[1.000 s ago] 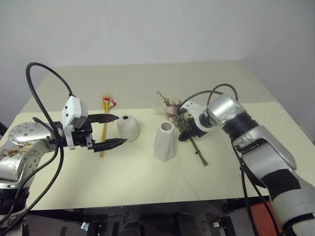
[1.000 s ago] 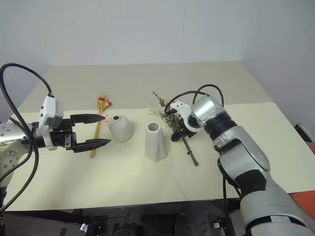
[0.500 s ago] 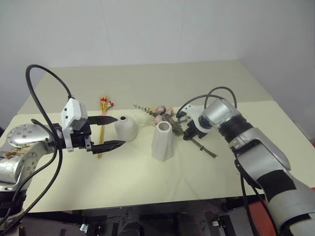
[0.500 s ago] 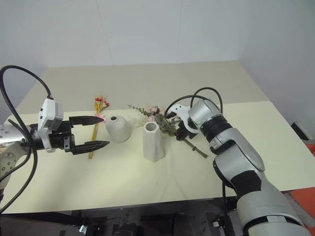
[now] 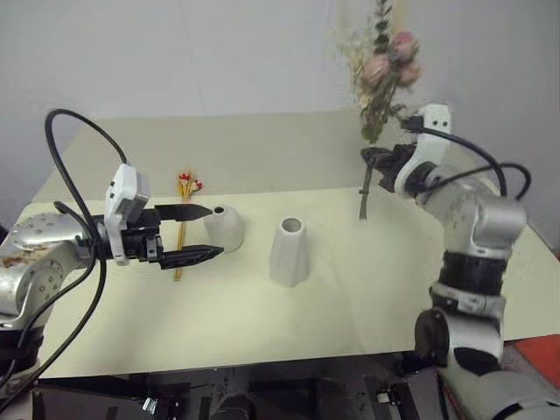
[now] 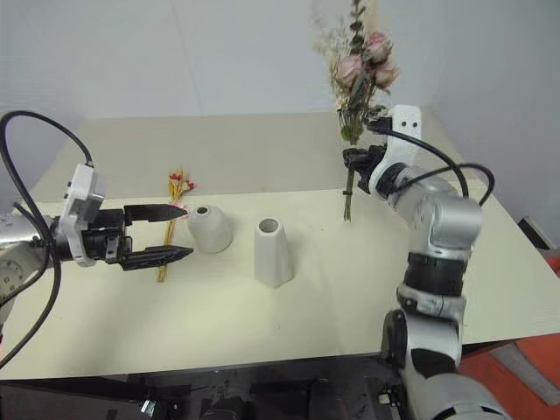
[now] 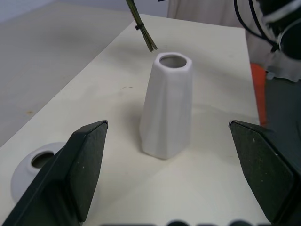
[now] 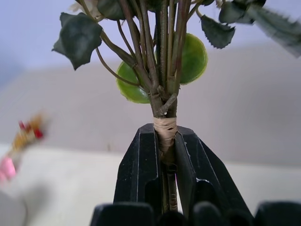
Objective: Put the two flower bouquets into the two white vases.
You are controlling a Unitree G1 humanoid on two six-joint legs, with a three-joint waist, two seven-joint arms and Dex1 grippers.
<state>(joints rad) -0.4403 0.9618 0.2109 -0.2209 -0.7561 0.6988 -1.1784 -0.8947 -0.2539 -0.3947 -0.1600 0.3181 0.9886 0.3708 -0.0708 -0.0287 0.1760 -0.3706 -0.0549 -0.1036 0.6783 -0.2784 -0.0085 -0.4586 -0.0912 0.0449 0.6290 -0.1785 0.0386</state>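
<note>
Cream table, upright pink-rose bouquet

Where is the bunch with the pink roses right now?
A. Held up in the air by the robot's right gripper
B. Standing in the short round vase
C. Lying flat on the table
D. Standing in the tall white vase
A: the right gripper is clamped on the rose bouquet stems, lifting it upright above the table.

Rose bouquet upright aloft; slim bouquet lies beside squat vase.
</note>
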